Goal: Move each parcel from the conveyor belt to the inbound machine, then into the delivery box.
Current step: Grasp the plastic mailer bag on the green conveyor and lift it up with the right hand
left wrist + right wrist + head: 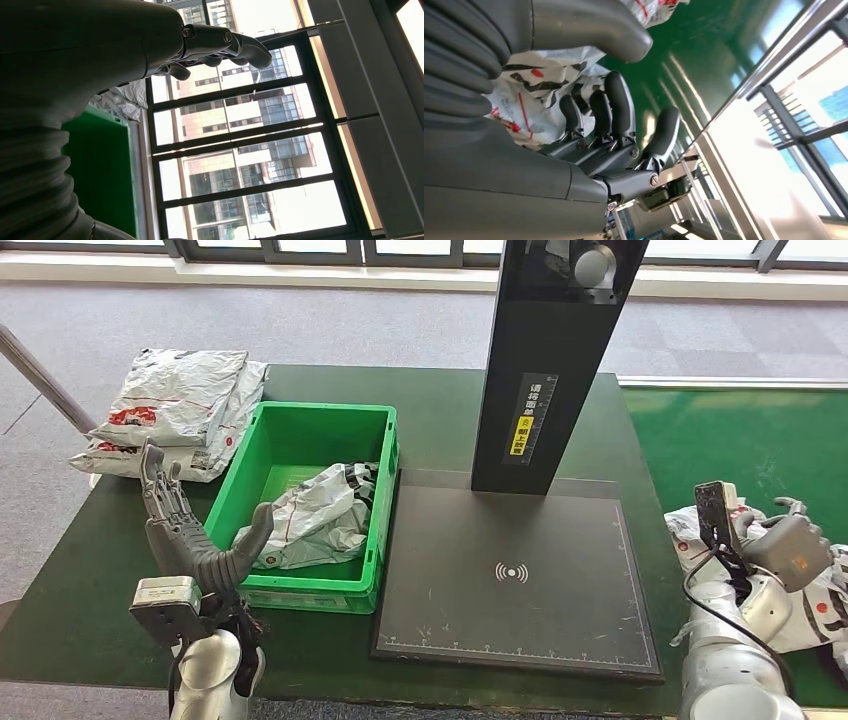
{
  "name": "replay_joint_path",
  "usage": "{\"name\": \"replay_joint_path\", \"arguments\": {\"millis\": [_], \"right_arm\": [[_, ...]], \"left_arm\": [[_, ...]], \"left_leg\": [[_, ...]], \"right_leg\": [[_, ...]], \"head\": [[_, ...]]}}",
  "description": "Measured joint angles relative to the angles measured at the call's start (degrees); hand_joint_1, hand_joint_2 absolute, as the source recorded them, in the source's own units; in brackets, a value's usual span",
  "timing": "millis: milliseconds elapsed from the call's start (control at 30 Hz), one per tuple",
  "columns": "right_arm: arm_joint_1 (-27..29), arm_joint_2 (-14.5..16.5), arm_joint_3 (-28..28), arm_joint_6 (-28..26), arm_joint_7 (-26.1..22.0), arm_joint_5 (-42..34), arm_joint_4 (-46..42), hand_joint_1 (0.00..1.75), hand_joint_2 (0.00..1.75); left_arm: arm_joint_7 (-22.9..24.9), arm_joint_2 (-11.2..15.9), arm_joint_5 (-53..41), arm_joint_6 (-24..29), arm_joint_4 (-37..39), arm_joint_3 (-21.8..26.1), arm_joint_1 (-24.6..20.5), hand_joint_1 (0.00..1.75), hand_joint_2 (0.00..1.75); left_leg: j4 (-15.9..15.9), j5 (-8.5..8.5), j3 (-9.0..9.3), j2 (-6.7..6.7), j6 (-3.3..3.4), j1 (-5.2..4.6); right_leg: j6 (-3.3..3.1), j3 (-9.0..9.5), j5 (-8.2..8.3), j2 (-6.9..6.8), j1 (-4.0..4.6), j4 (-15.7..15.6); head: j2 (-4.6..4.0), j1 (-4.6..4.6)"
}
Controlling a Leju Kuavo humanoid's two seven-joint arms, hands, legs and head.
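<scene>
The left hand is up and open, holding nothing, beside the green plastic box. The right hand grips a crinkly white plastic parcel on the green conveyor belt. Another white parcel lies in the box. Farther back, more white parcels lie stacked on the table.

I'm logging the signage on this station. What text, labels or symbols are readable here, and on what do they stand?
Black post, vertical white Chinese line: too small to read.
Yellow label below it: too small to read.
Scanner plate: a white wireless-wave symbol, no words.
Parcels: red and black print, unreadable.
</scene>
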Motion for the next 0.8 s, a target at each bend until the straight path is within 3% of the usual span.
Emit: {"name": "replay_joint_path", "arguments": {"millis": [133, 233, 367, 800], "right_arm": [[1.35, -0.47, 0.00, -0.06, 18.09, 5.46, -1.56, 0.00, 0.00], [2.90, -1.18, -0.01, 0.01, 21.69, 5.43, -1.51, 0.00, 0.00], [4.38, -1.97, -0.33, 0.13, 21.04, 5.48, -0.51, 0.00, 1.75], [4.74, -4.31, -1.49, 0.10, 18.54, 3.05, 6.92, 0.00, 1.75]], "left_arm": [[0.00, 0.00, 0.24, -0.04, 0.28, -0.15, 0.00, 0.00, 1.75], [0.05, 0.03, 0.74, -0.01, 0.32, -0.23, -0.01, 0.00, 1.75], [0.17, 0.04, 0.38, -0.03, 0.41, -0.24, -0.04, 0.00, 1.75], [0.11, 0.04, 0.35, -0.63, 1.79, -0.22, -1.00, 0.00, 1.75]], "left_leg": [[0.01, -0.01, -0.02, -0.05, 0.00, -0.01], [0.01, -0.06, -0.02, 0.05, 0.00, -0.01], [0.00, -0.07, -0.02, 0.14, 0.00, -0.01], [0.00, -0.06, -0.01, 0.20, 0.00, 0.00]], "right_leg": [[0.02, 0.01, -0.02, -0.06, -0.01, 0.00], [0.02, -0.04, -0.02, 0.07, -0.01, 0.00], [0.02, -0.10, -0.01, 0.18, -0.01, 0.00], [0.01, -0.09, -0.01, 0.23, -0.01, 0.00]], "head": [[-0.01, 0.01], [-0.01, 0.01], [-0.01, 0.00], [-0.01, 0.00]]}}
